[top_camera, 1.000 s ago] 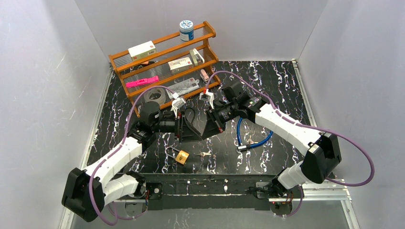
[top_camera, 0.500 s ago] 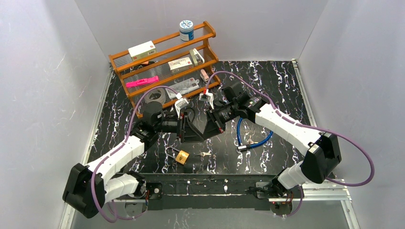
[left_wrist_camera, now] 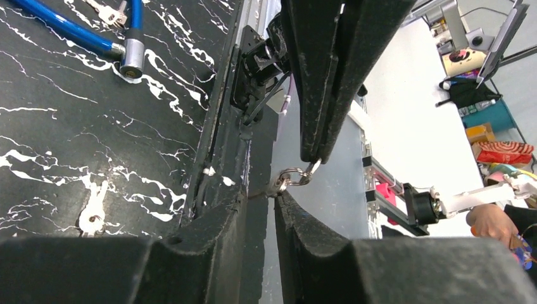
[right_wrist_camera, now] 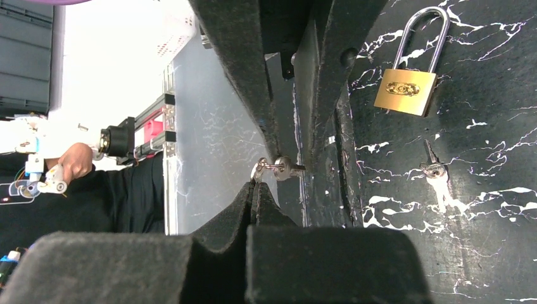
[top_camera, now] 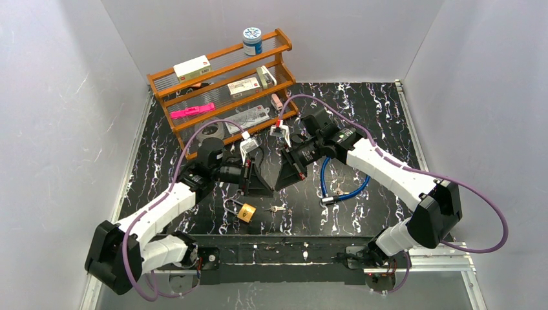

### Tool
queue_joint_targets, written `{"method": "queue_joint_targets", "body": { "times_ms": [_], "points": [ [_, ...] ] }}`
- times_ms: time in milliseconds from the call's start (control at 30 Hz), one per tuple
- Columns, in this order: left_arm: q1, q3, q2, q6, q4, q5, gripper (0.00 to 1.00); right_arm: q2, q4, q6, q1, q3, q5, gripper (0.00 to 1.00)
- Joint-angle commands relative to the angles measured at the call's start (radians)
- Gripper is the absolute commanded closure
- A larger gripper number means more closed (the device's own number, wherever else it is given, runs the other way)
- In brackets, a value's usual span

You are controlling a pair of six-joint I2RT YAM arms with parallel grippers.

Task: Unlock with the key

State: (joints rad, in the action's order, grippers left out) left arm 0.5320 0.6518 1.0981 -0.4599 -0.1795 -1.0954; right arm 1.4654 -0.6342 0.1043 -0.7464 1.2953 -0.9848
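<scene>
Right gripper (right_wrist_camera: 254,187): clenched on the ring of a small key (right_wrist_camera: 278,168), held up above the bench, around the middle and toward the near edge.
Left gripper (left_wrist_camera: 259,197): closing on the key, jaws a narrow gap apart. Its tips are close to the right gripper's tips. The key's shank lies across the gap and touches one fingertip.
Padlock (top_camera: 245,212): brass, shackle closed, lying flat close to the near edge, a little toward the left edge from centre.
Loose key (top_camera: 276,208): flat on the bench just beside the padlock on its right-edge side, not touching it.
Cable lock (top_camera: 341,188): blue, curved on the bench toward the right edge, under the right arm.
Rack (top_camera: 220,77): wooden, tiered, in the far left corner, holding small boxes and a jar.
</scene>
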Motion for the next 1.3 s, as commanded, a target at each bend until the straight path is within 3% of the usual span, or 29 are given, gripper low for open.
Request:
{"method": "queue_joint_targets", "body": {
  "times_ms": [0,67,200,333,767,867,900,1067,1133,1267],
  "points": [
    [0.006,0.011,0.000,-0.039,-0.056,-0.034,0.82,-0.004,-0.017,-0.029,0.005,0.042,-0.027,0.99],
    [0.008,-0.013,-0.017,-0.097,-0.140,-0.025,0.78,-0.001,-0.015,-0.029,0.004,0.041,-0.021,0.99],
    [0.009,-0.021,-0.036,-0.112,-0.177,-0.023,0.51,0.007,-0.013,-0.029,0.005,0.045,-0.019,0.99],
    [0.016,-0.021,-0.033,-0.112,-0.194,-0.038,0.46,0.016,-0.016,-0.029,0.005,0.053,-0.022,0.99],
    [0.036,-0.028,-0.030,-0.115,-0.192,-0.043,0.98,0.004,-0.012,-0.030,0.005,0.044,-0.018,0.99],
    [0.045,-0.026,-0.033,-0.115,-0.193,-0.030,1.00,-0.003,-0.005,-0.010,0.009,0.038,0.000,0.99],
    [0.045,-0.027,-0.035,-0.117,-0.193,-0.022,1.00,-0.008,0.004,0.011,0.015,0.031,0.007,0.96],
    [0.045,-0.027,-0.067,-0.146,-0.195,0.036,1.00,-0.100,0.179,0.185,0.109,-0.070,0.049,0.61],
    [0.045,-0.025,-0.093,-0.183,-0.199,0.090,1.00,-0.189,0.326,0.321,0.137,-0.155,0.098,0.50],
    [0.046,0.001,-0.129,-0.296,-0.191,0.273,1.00,-0.343,0.711,0.598,0.137,-0.387,0.220,0.38]
  ]
}}
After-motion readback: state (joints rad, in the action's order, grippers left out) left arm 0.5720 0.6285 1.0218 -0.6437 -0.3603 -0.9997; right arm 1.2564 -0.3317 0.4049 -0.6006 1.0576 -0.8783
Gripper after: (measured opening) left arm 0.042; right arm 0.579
